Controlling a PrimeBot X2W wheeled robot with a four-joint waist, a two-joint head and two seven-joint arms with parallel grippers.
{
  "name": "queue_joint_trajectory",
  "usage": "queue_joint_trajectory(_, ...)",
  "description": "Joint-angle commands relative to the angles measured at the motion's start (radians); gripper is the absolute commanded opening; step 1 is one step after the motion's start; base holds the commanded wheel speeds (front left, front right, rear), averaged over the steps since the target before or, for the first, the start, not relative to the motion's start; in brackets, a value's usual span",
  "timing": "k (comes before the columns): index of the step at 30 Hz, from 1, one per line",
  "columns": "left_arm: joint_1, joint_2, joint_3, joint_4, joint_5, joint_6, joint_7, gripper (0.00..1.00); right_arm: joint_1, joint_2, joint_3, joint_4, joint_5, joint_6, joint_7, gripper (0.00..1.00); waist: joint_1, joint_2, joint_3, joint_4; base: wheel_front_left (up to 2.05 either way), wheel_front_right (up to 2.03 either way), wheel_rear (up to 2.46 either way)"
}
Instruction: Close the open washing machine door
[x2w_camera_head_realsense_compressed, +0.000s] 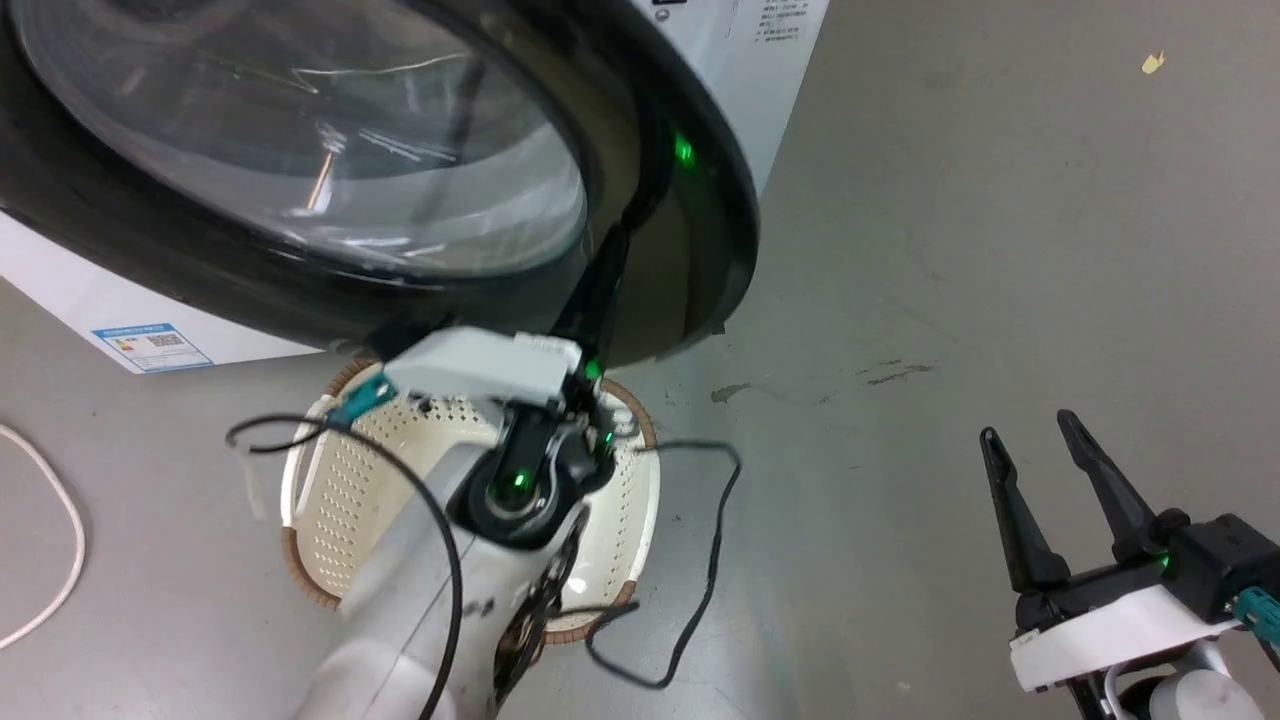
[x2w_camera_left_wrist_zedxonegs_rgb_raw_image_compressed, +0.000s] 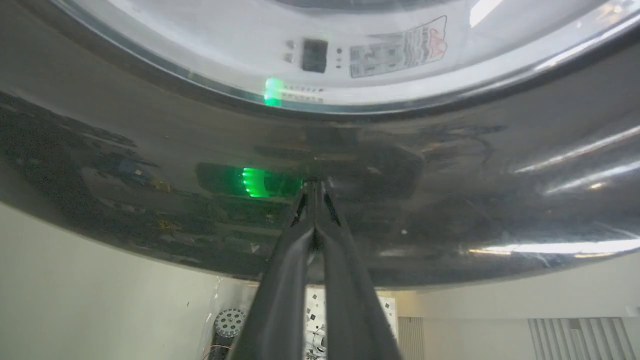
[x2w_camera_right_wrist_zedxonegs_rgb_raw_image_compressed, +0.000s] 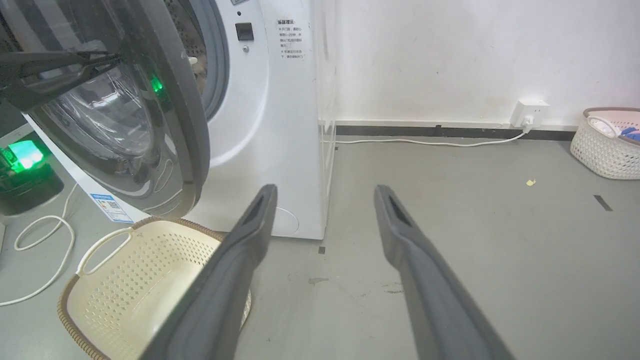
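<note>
The washing machine door (x2w_camera_head_realsense_compressed: 170, 245), glossy black around a bulging glass window (x2w_camera_head_realsense_compressed: 300, 130), stands ajar from the white washing machine (x2w_camera_right_wrist_zedxonegs_rgb_raw_image_compressed: 280, 125). In the right wrist view the door (x2w_camera_right_wrist_zedxonegs_rgb_raw_image_compressed: 187, 125) is seen at a slant, with the grey ring and steel drum (x2w_camera_right_wrist_zedxonegs_rgb_raw_image_compressed: 200, 45) behind it. My left gripper (x2w_camera_head_realsense_compressed: 614, 242) is shut, and its fingertips (x2w_camera_left_wrist_zedxonegs_rgb_raw_image_compressed: 314, 186) touch the door's black outer ring below the glass. At the lower right, over bare floor, my right gripper (x2w_camera_head_realsense_compressed: 1030, 425) is open and holds nothing, well clear of the door.
A cream perforated basket (x2w_camera_head_realsense_compressed: 340, 490) sits on the floor under the door and my left arm. A white cord (x2w_camera_head_realsense_compressed: 60, 540) lies to the left. Another basket (x2w_camera_right_wrist_zedxonegs_rgb_raw_image_compressed: 607, 142) and a wall socket (x2w_camera_right_wrist_zedxonegs_rgb_raw_image_compressed: 530, 107) are far right. Grey floor (x2w_camera_head_realsense_compressed: 1000, 220) stretches right of the washer.
</note>
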Motion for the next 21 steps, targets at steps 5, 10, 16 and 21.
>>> queue_joint_trajectory(5, -0.032, 0.001, -0.032, 0.002, -0.043, -0.005, -0.016, 0.00, -0.026, -0.003, 0.005, 0.008, 0.010, -0.001, -0.004, 1.00, -0.0001, -0.0001, -0.009, 0.016, 0.00, 0.00, 0.00)
queue_joint_trajectory(10, 0.043, 0.001, -0.014, -0.024, -0.021, -0.005, -0.002, 0.00, -0.012, -0.002, 0.001, 0.013, 0.007, -0.001, -0.004, 1.00, -0.0001, -0.0001, -0.055, 0.048, 0.00, 0.00, 0.00)
queue_joint_trajectory(16, 0.206, 0.079, -0.003, -0.150, 0.161, -0.005, -0.031, 1.00, 0.031, -0.003, -0.014, 0.006, 0.000, -0.001, -0.004, 1.00, -0.0001, -0.0001, -0.142, 0.110, 0.00, 0.00, 0.00)
queue_joint_trajectory(21, 0.338, 0.207, -0.010, -0.214, 0.493, -0.005, -0.090, 1.00, 0.082, -0.006, -0.014, 0.000, -0.010, -0.001, -0.004, 1.00, -0.0001, -0.0001, -0.210, 0.167, 0.00, 0.00, 0.00)
